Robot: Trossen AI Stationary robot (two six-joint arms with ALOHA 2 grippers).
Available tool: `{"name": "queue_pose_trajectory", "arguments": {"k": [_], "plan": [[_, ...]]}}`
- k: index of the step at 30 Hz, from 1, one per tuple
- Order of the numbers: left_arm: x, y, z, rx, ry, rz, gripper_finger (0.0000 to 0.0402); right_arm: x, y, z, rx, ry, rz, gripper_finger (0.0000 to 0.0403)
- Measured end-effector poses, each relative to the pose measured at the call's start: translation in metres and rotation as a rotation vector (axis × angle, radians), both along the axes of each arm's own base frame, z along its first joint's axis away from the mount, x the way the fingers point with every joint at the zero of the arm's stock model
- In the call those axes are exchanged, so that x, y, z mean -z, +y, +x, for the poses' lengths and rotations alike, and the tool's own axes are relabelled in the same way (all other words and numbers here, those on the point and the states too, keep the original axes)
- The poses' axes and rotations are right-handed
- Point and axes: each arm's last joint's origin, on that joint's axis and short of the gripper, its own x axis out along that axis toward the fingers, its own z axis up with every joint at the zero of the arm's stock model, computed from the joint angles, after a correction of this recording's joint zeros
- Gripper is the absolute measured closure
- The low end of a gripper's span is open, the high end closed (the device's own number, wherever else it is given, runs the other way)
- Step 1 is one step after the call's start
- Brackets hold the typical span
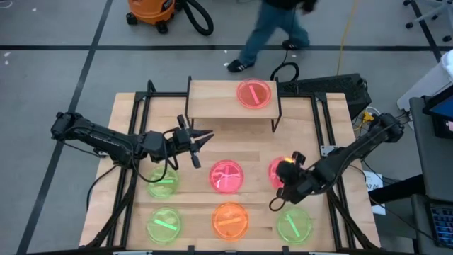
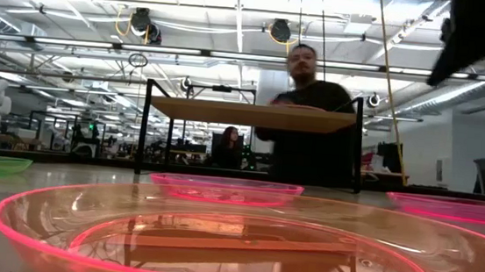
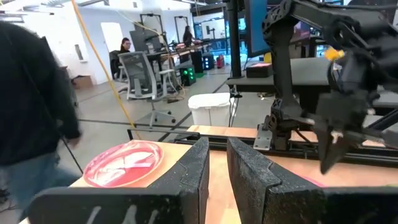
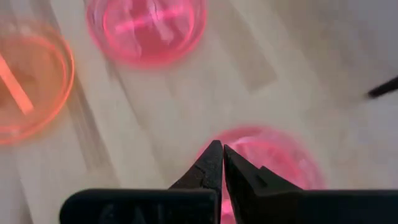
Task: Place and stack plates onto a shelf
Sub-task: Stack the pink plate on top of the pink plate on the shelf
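High view: one pink plate on shelf, six left on worktop; right hand shut and empty above pink plate.

Open bare tabletop beside the shelf and between the plate rows, with one pink plate taking the shelf's right end, the left end free, and the left gripper hovering just before its front edge.

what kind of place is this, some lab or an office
Most likely a robotics lab in an open-plan workspace: two dark arms at a wooden table, desks with an office chair behind, and a shop vacuum on the floor.
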Motion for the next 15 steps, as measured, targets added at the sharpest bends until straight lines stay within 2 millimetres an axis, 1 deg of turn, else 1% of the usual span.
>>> {"name": "queue_pose_trajectory", "arguments": {"k": [3, 6, 11, 15], "plan": [[0.0, -0.001, 0.0, 0.004, 0.0, 0.001, 0.0337, -0.007, -0.005, -0.002, -0.008, -0.03, 0.003, 0.0403], [0.0, -0.001, 0.0, 0.004, 0.002, 0.006, 0.0337, -0.008, -0.005, -0.002, -0.042, -0.018, -0.013, 0.0403], [0.0, -0.001, 0.0, 0.004, 0.002, 0.006, 0.0337, 0.001, 0.003, 0.006, -0.141, 0.007, 0.032, 0.0401], [0.0, -0.001, 0.0, 0.004, 0.002, 0.007, 0.0337, 0.015, 0.009, 0.012, -0.236, 0.049, 0.051, 0.0378]]}}
